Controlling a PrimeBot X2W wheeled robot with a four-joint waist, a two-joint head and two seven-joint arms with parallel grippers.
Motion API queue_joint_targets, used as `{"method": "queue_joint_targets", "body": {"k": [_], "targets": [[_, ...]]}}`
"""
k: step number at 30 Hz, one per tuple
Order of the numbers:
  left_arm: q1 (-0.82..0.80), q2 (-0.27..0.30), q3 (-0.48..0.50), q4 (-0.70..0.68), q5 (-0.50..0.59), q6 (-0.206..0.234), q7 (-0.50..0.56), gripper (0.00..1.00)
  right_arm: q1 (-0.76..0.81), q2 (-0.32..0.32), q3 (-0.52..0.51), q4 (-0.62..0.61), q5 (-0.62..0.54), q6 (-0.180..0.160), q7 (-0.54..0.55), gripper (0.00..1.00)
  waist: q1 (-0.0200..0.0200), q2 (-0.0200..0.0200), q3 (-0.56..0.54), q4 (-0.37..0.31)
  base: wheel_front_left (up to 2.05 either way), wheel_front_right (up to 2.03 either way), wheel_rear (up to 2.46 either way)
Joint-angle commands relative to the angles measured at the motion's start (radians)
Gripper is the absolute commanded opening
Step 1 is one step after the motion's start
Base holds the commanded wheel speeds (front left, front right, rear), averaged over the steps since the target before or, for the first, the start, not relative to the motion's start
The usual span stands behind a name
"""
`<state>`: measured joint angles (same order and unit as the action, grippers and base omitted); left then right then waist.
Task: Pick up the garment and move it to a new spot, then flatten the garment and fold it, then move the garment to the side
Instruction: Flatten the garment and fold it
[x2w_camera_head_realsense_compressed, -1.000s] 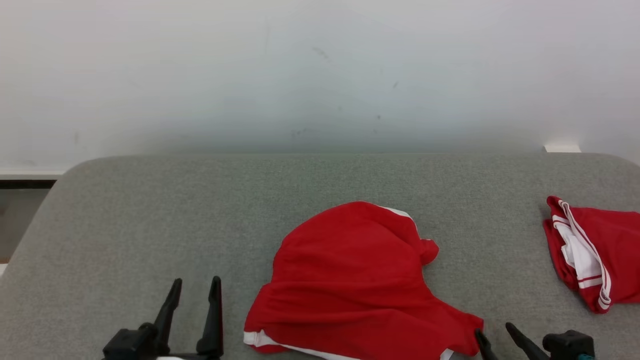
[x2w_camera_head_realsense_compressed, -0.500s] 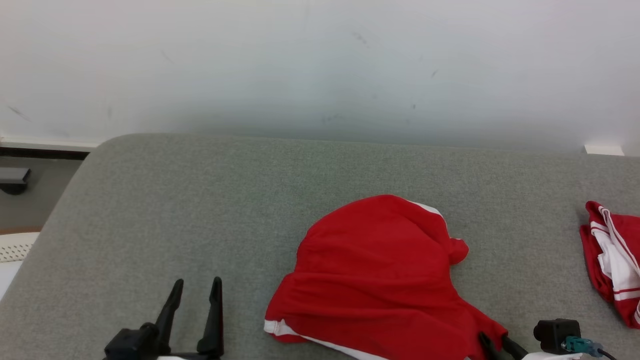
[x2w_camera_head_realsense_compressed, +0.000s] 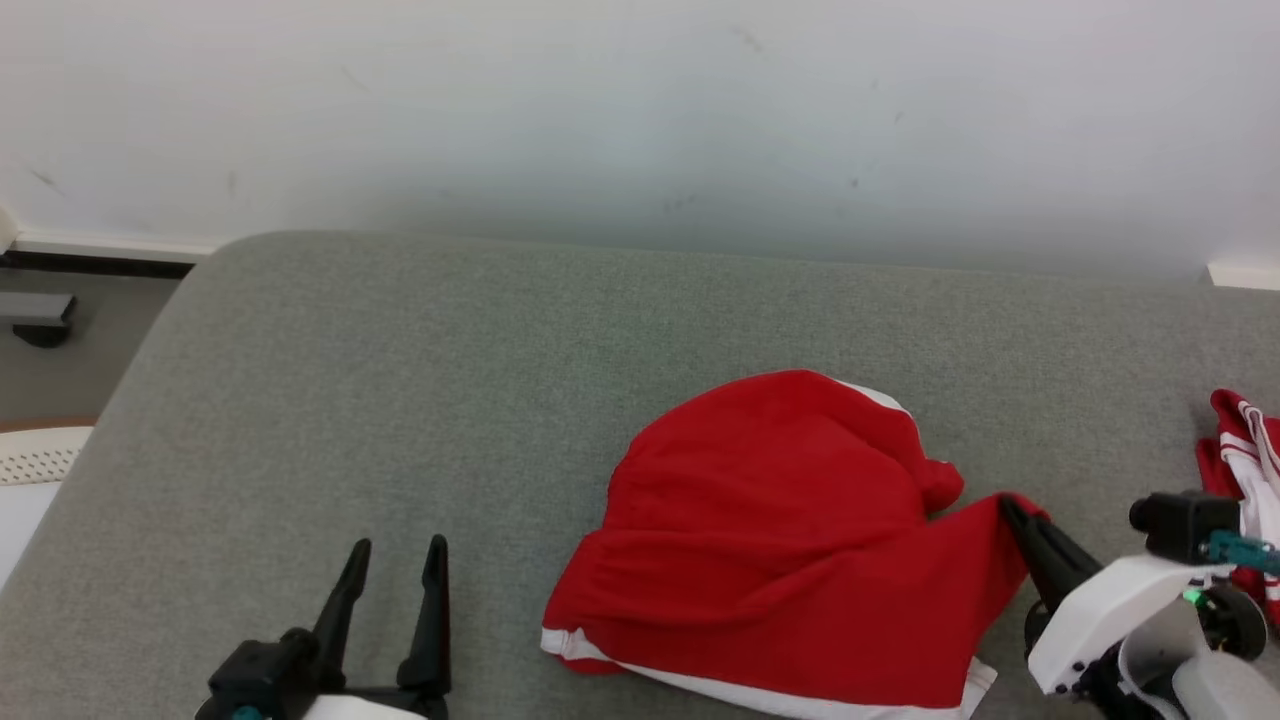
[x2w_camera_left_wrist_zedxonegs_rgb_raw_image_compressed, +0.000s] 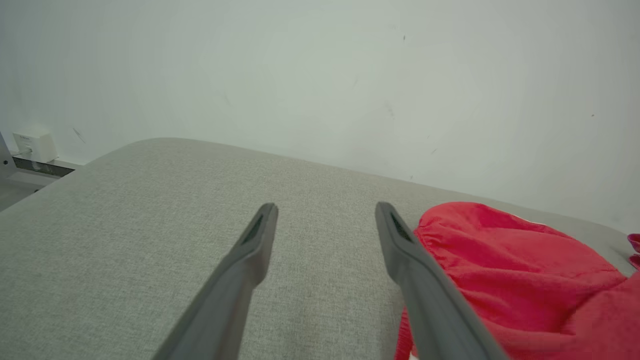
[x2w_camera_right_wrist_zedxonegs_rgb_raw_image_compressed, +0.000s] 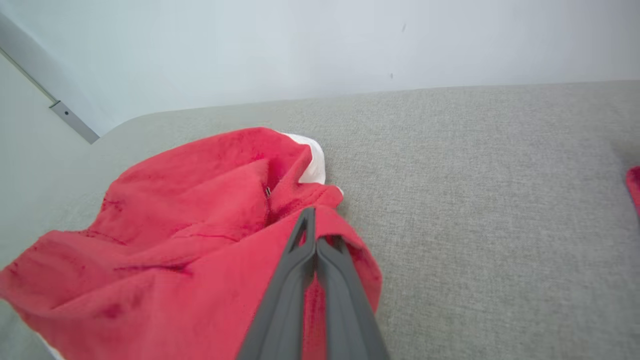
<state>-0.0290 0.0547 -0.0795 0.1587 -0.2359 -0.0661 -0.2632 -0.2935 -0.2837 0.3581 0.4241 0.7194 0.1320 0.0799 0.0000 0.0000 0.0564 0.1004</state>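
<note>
Furthest left of the left tool (x2w_camera_head_realsense_compressed: 398, 545), beyond the counter's (x2w_camera_head_realsense_compressed: 400, 380) rounded corner, a strip of floor (x2w_camera_head_realsense_compressed: 70, 370) shows with a small dark object (x2w_camera_head_realsense_compressed: 38, 322) on it. A pale perforated rim (x2w_camera_head_realsense_compressed: 40, 460) sits below the counter's left edge; what it is, or whether it holds anything, cannot be told.

The left tool stands near the counter's near edge with its two dark fingers spread wide and nothing between them. Bare grey fabric lies left of it, ahead of it and back to the white wall (x2w_camera_head_realsense_compressed: 640, 100) along the far edge, so this half of the counter offers broad open room.

Just right of the left tool, apart from it, lies the red garment (x2w_camera_head_realsense_compressed: 780, 520), a rumpled mound with a white band along its near hem.

Its right corner runs up to the right tool (x2w_camera_head_realsense_compressed: 1008, 503), whose fingers are pressed together on that corner; in the right wrist view red cloth wraps both sides of the closed tips (x2w_camera_right_wrist_zedxonegs_rgb_raw_image_compressed: 311, 220).

Ahead and right of the right tool the counter is bare grey fabric up to the wall.

Further right, at the frame's edge and apart from the held cloth, lies a second red-and-white garment (x2w_camera_head_realsense_compressed: 1240, 440), partly behind the right arm.
</note>
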Motion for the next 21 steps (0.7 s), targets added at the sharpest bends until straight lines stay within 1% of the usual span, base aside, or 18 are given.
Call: {"method": "queue_joint_targets", "body": {"k": [1, 3, 4, 8, 9, 10, 11, 12, 13, 17, 21], "targets": [[-0.017, 0.001, 0.000, 0.002, 0.013, -0.004, -0.001, 1.00, -0.048, -0.016, 0.002, -0.016, 0.037, -0.003, 0.014, 0.00, 0.0000, 0.0000, 0.027, 0.015, 0.00, 0.00, 0.00], [-0.027, 0.000, -0.001, 0.002, 0.008, -0.006, -0.001, 1.00, -0.093, -0.039, 0.007, -0.011, 0.058, -0.003, 0.032, 0.00, 0.0000, 0.0000, 0.048, 0.026, 0.00, 0.00, 0.00], [-0.033, -0.001, -0.003, 0.004, 0.004, -0.007, -0.001, 1.00, -0.114, -0.040, 0.009, -0.003, 0.076, -0.003, 0.039, 0.00, 0.0000, 0.0000, 0.059, 0.031, 0.00, 0.00, 0.00], [-0.056, -0.002, -0.009, 0.014, -0.009, -0.009, -0.001, 1.00, -0.203, -0.047, 0.031, 0.085, 0.111, -0.003, 0.092, 0.00, 0.0000, 0.0000, 0.101, 0.052, 0.00, 0.00, 0.00], [-0.062, -0.002, -0.014, 0.015, -0.015, -0.007, -0.001, 1.00, -0.228, -0.047, 0.037, 0.112, 0.114, -0.003, 0.100, 0.05, 0.0000, 0.0000, 0.109, 0.057, 0.00, 0.00, 0.00], [-0.066, -0.002, -0.017, 0.018, -0.020, -0.004, -0.001, 1.00, -0.246, -0.044, 0.046, 0.146, 0.120, -0.003, 0.112, 0.25, 0.0000, 0.0000, 0.116, 0.062, 0.00, 0.00, 0.00], [-0.066, -0.002, -0.017, 0.018, -0.020, -0.004, -0.001, 1.00, -0.246, -0.044, 0.046, 0.146, 0.120, -0.003, 0.112, 0.25, 0.0000, 0.0000, 0.116, 0.062, 0.00, 0.00, 0.00], [-0.071, -0.002, -0.021, 0.021, -0.026, -0.004, -0.001, 1.00, -0.261, -0.042, 0.064, 0.170, 0.116, -0.003, 0.123, 0.75, 0.0000, 0.0000, 0.121, 0.066, 0.00, 0.00, 0.00], [-0.075, -0.002, -0.026, 0.023, -0.029, 0.000, -0.001, 1.00, -0.279, -0.039, 0.077, 0.192, 0.112, -0.003, 0.121, 1.00, 0.0000, 0.0000, 0.122, 0.069, 0.00, 0.00, 0.00], [-0.077, -0.002, -0.033, 0.035, -0.038, 0.006, -0.001, 1.00, -0.310, -0.034, 0.098, 0.249, 0.134, -0.003, 0.075, 1.00, 0.0000, 0.0000, 0.108, 0.071, 0.00, 0.00, 0.00], [-0.059, -0.002, -0.027, 0.040, -0.028, 0.008, -0.001, 1.00, -0.293, -0.063, 0.118, 0.256, 0.153, -0.003, 0.029, 1.00, 0.0000, 0.0000, 0.066, 0.048, 0.00, 0.00, 0.00]]}}
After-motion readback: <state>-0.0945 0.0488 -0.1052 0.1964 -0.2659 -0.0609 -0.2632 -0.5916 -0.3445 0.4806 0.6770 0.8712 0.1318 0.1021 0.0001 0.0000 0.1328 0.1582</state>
